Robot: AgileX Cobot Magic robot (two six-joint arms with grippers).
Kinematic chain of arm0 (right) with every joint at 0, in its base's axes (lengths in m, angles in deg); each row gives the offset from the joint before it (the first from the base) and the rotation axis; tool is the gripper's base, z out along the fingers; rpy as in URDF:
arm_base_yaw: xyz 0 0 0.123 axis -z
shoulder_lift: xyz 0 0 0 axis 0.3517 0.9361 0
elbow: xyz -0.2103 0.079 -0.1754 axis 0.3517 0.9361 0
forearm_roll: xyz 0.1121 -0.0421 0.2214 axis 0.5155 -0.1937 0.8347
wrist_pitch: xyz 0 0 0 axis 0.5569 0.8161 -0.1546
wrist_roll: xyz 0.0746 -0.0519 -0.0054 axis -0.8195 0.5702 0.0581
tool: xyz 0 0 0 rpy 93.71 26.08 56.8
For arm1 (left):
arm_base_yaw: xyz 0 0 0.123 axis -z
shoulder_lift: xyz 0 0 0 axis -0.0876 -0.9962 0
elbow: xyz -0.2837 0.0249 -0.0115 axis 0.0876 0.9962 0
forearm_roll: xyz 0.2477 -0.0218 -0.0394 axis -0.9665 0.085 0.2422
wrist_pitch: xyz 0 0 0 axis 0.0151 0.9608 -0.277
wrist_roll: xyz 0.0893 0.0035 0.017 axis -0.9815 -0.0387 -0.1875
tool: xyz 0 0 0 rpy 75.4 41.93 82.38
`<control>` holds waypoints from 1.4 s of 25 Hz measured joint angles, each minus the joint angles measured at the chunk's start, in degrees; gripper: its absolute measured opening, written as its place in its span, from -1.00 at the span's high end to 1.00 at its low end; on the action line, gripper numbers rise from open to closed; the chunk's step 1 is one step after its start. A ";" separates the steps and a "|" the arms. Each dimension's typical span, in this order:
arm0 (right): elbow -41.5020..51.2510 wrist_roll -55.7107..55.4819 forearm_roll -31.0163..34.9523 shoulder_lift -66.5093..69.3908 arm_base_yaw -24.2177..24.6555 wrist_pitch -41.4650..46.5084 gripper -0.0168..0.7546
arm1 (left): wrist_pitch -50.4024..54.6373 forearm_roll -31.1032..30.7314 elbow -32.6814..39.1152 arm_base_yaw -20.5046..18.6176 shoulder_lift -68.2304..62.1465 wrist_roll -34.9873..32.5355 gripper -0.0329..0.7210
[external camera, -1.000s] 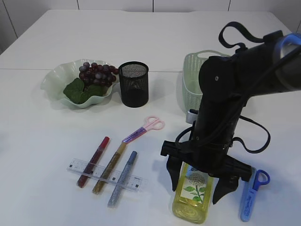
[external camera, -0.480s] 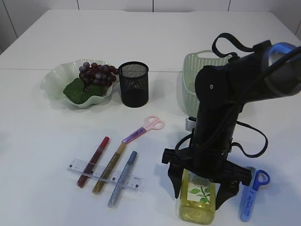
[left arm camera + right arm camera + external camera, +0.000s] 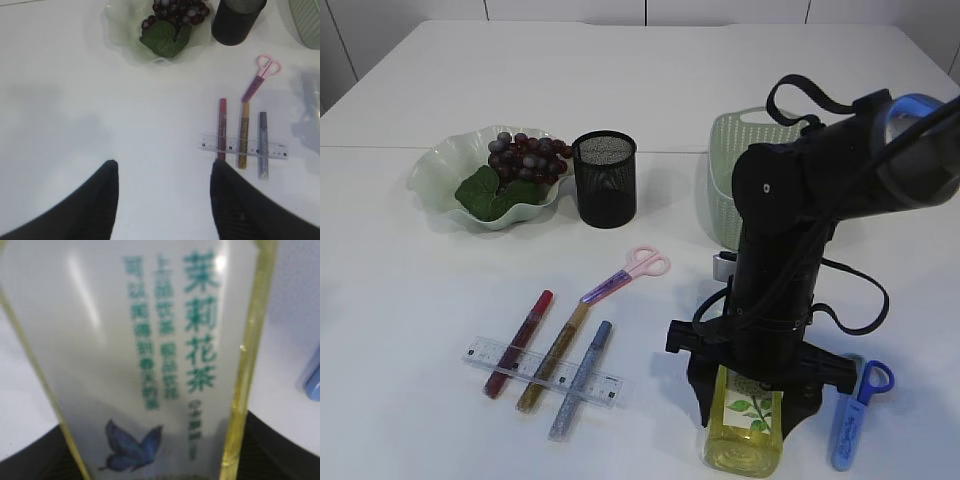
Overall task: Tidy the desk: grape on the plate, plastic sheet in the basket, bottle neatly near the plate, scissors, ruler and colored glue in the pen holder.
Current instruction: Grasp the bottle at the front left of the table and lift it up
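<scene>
The right pincer (image 3: 748,390) straddles the lying bottle (image 3: 743,430) at the desk's (image 3: 410,330) near edge, its prongs closing on the bottle's sides. The left pincer (image 3: 162,172) hovers open and empty, high above the desk.

1. A white table (image 3: 620,80) carries everything.
2. On it rest a pale green wavy plate (image 3: 430,175), black mesh pen holder (image 3: 605,180), green woven basket (image 3: 725,170), pink-handled scissors (image 3: 625,275), clear plastic ruler (image 3: 545,372), blue-handled scissors (image 3: 855,415), and a lying yellow tea bottle (image 3: 742,430).
</scene>
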 joint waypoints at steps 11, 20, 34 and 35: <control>-0.33 0.45 -1.16 0.00 -0.04 0.47 -0.22 | 0.00 0.00 0.00 0.00 0.05 0.00 -0.21; -0.38 11.97 -3.56 0.00 -0.13 1.54 -0.21 | 0.00 0.00 0.00 0.00 0.05 0.00 -0.21; 0.31 28.36 -5.65 -2.34 -0.13 -1.44 -0.21 | 0.00 0.20 0.00 0.00 0.05 0.00 -0.21; 0.31 28.97 -5.76 -3.25 -0.13 -2.18 -0.21 | 0.00 0.20 0.00 0.00 0.05 0.00 -0.21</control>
